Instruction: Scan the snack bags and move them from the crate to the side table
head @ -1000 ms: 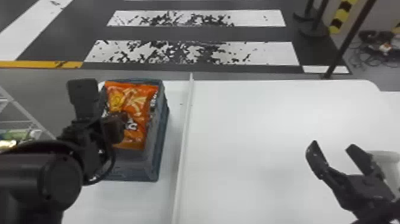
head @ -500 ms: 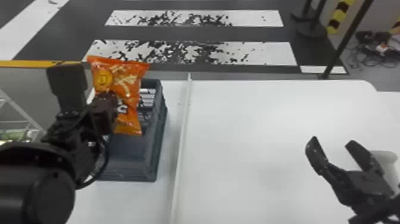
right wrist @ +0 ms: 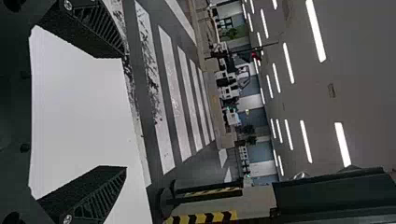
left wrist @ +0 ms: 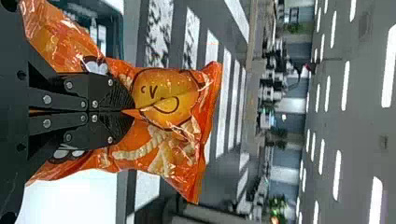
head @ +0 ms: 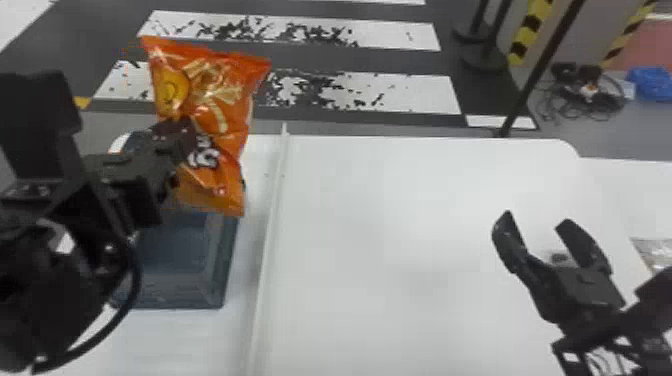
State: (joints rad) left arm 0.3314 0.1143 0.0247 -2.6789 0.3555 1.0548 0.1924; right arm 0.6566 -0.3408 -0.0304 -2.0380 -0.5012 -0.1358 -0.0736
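Above the crate (head: 175,260), and look at this, the left gripper (head: 176,137) has a snack bag (head: 215,100) well and truly pinched! Its two black fingers (left wrist: 105,93) are pressed together on the bag, the orange film gathered into a crease at their tips. The bag hangs close to upright, a bit tilted, with its upper end rising past the fingertips and its lower end below them, in front of the crate as the head view has it; whether bag and crate touch, I can't tell. The round yellow face printed on it sits just beyond the fingertips, curly snack shapes pictured right beside. Down below that gripper, the blue-grey crate rests on a white surface, and just to the gripper's right a raised pale strip (head: 267,225) runs lengthwise, apart from the fingers. Farther to the right spreads the broad white tabletop (head: 400,225), and well apart from the bag, over the tabletop's far right part, there's the right gripper (head: 536,221), its two fingers spread wide, white tabletop showing between them. Past both grippers, worn white stripes cross the dark floor.
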